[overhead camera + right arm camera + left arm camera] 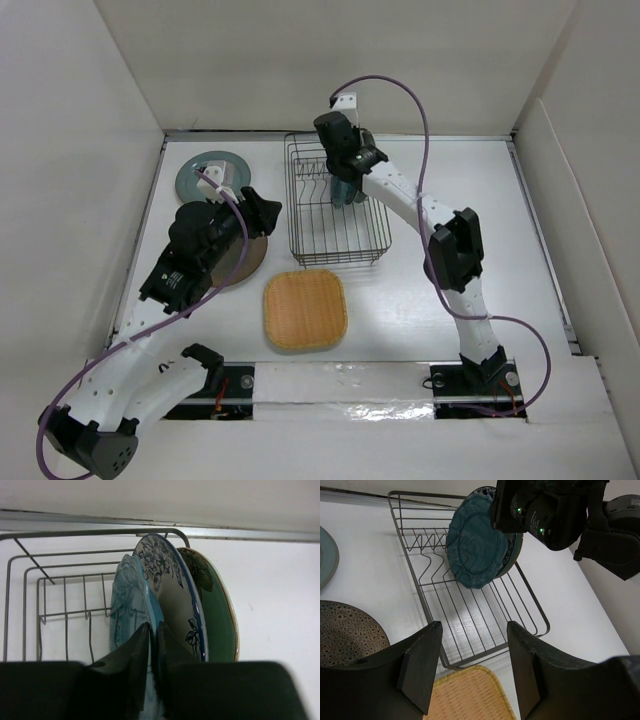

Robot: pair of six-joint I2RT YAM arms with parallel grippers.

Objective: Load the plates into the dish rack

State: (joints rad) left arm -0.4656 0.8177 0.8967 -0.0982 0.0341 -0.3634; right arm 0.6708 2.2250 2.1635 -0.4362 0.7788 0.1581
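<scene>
White counter (430, 250) from above: we count three plates outside the rack (330, 240): grey plate (205, 178), brown plate (252, 264), tan plate (305, 310). Left wrist: our left gripper (474, 630) hovers wide, empty, facing the rack. Right wrist: our right gripper (153, 630), reaching down, pinches the teal plate (125, 605), upright in the rack beside the floral plate (172, 590) and green plate (217, 610).

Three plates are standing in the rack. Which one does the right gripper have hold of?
The dark teal scalloped plate, the outermost of the three: the right gripper pinches its rim. The floral plate and the green plate stand behind it.
</scene>
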